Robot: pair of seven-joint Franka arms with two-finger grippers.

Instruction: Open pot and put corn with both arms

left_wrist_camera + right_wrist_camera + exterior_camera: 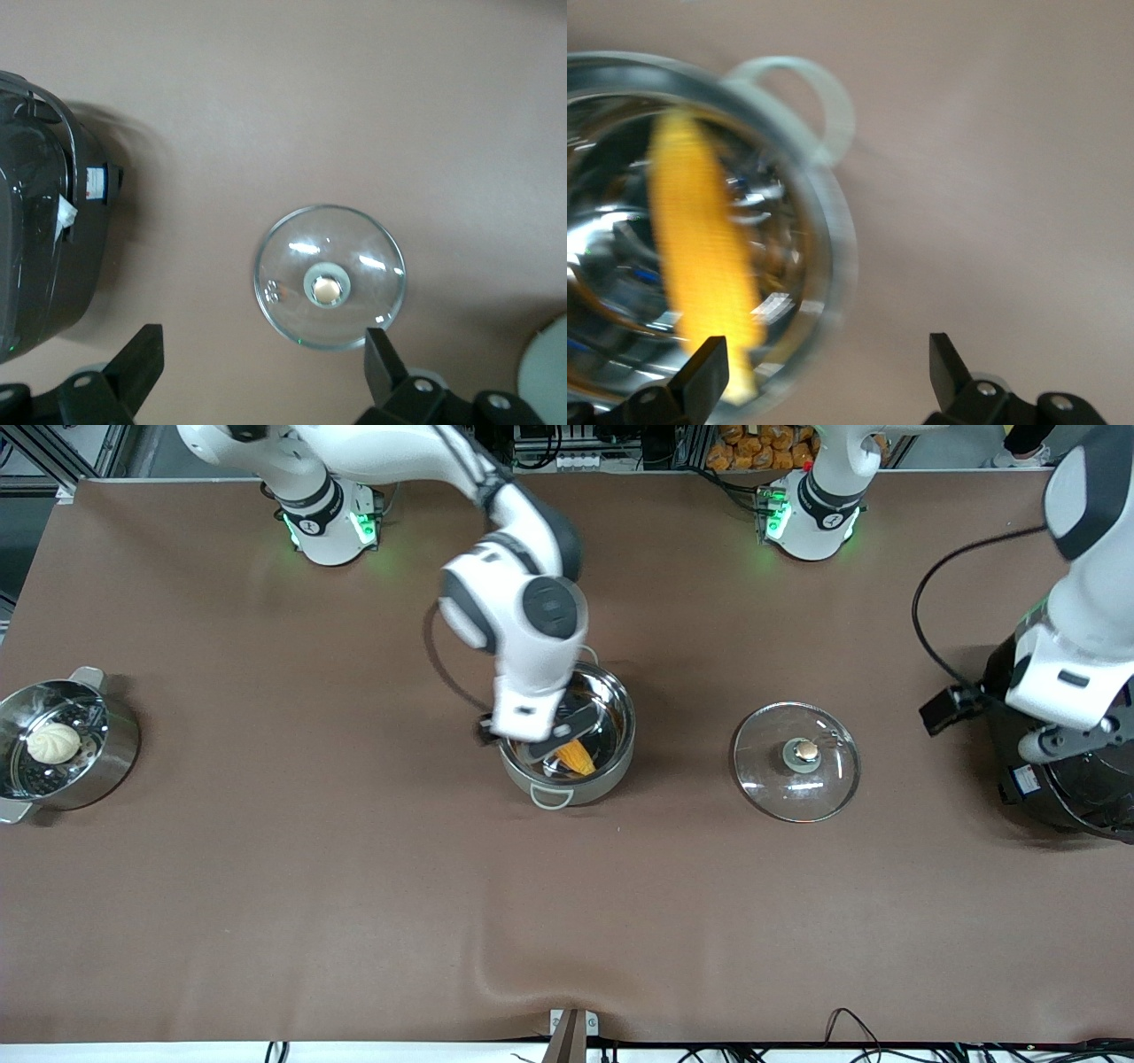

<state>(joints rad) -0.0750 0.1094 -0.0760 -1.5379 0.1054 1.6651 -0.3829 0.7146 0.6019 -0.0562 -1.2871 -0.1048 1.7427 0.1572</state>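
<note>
The steel pot [622, 726] stands open mid-table with the yellow corn [576, 759] lying inside it. In the right wrist view the corn [700, 239] rests in the shiny pot [833, 257]. My right gripper [554, 737] hangs over the pot's edge, open and empty [826, 347]. The glass lid [797, 760] with its copper knob lies on the table beside the pot, toward the left arm's end. My left gripper [1076, 737] is up over the rice cooker, open and empty [261, 345], with the lid [330, 276] far below it.
A black rice cooker [1063, 797] sits at the left arm's end of the table and shows in the left wrist view [44, 239]. A steamer pot [115, 753] with a white bun [53, 741] sits at the right arm's end.
</note>
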